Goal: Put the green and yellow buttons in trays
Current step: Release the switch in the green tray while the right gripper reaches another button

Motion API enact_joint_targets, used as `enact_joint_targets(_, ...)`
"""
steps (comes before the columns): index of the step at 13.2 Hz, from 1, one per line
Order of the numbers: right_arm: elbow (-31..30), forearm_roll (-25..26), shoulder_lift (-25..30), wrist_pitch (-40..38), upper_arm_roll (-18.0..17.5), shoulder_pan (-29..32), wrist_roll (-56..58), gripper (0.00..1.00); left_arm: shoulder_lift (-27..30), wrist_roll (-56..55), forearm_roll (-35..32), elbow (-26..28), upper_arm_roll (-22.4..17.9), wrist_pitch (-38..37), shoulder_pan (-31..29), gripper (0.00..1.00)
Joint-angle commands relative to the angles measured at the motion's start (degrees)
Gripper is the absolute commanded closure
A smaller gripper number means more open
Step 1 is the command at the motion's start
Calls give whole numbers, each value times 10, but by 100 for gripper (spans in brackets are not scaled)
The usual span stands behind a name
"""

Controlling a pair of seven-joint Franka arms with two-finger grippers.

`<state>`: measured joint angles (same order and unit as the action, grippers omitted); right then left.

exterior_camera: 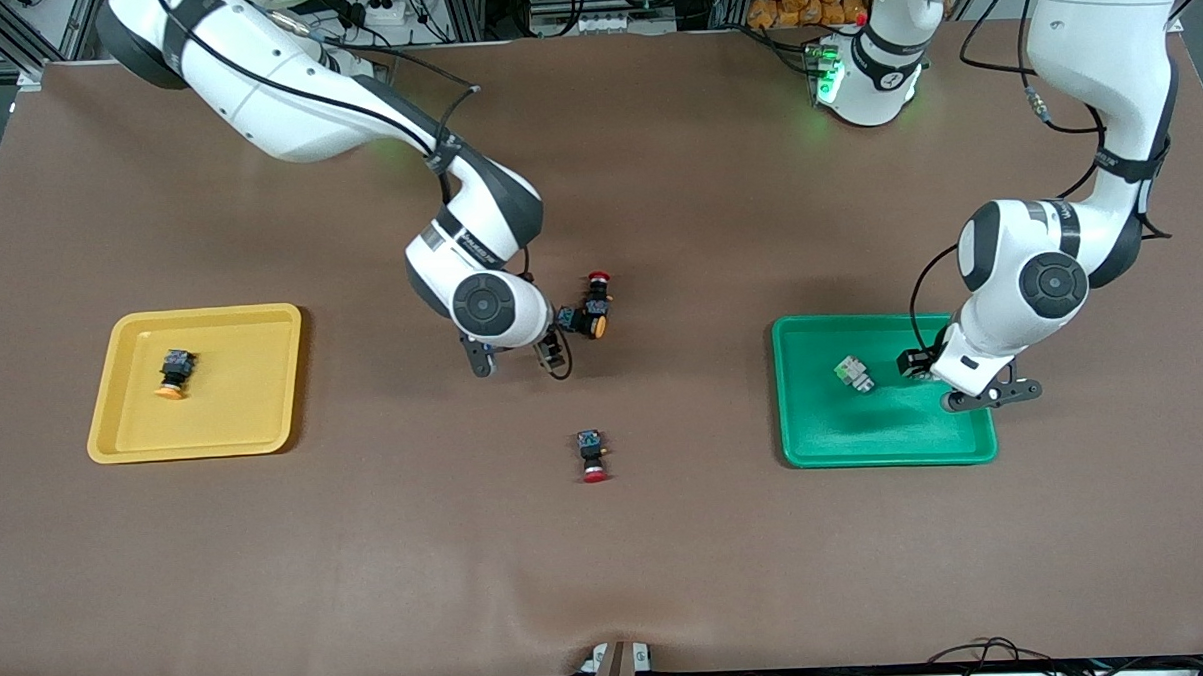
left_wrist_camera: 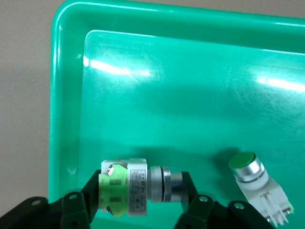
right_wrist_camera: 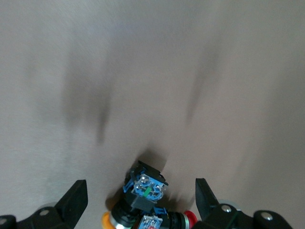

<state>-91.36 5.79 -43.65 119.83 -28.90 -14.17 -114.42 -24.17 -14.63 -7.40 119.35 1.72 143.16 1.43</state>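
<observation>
Left tool pinches a green button over the green tray; right tool spread.

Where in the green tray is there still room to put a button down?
The green tray is bare along its edge nearest the front camera and in the part farthest from it. Its middle is crowded: one green button lies there, and the left gripper, over the tray, holds another green button beside it.
</observation>
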Motion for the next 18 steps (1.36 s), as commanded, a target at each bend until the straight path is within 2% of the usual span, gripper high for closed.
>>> enact_joint_targets(1, 0, 10, -12, 30, 24, -30, -19, 0, -7, 14, -1, -3, 6, 23, -7, 100)
enact_joint_targets(3, 0, 10, -21, 46, 35, -45, -19, 0, -12, 14, -1, -7, 6, 24, -6, 100)
enact_joint_targets(4, 0, 10, -25, 52, 38, -53, -19, 1, -12, 14, -1, -7, 6, 24, -7, 80)
enact_joint_targets(5, 0, 10, -27, 54, 45, -61, -20, 3, -12, 15, -1, -8, 6, 24, -7, 51)
enact_joint_targets(6, 0, 10, -28, 58, 47, -65, -20, 12, -12, 16, -1, -8, 6, 24, -7, 1)
enact_joint_targets(9, 0, 8, -35, 66, 47, -69, -20, 23, -7, 17, -1, -8, 6, 22, -6, 0)
enact_joint_targets(10, 0, 8, -39, 82, 47, -69, -19, 31, -4, 17, -1, -8, 6, 21, -6, 0)
enact_joint_targets(11, 0, 7, -40, 91, 47, -69, -19, 41, 1, 16, -1, -8, 6, 19, -6, 0)
enact_joint_targets(13, 2, 8, -39, 91, 47, -68, -12, 75, 18, 14, 0, -9, 13, 6, -5, 0)
enact_joint_targets(15, 2, 10, -38, 89, 47, -67, -3, 93, 37, 14, 4, -25, 28, -35, -6, 0)
enact_joint_targets(16, 5, 10, -36, 88, 47, -66, 3, 100, 51, 14, 5, -41, 34, -79, -6, 0)
enact_joint_targets(18, 8, 10, -33, 84, 46, -54, 26, 100, 79, 14, 8, -87, 47, -176, -5, 0)
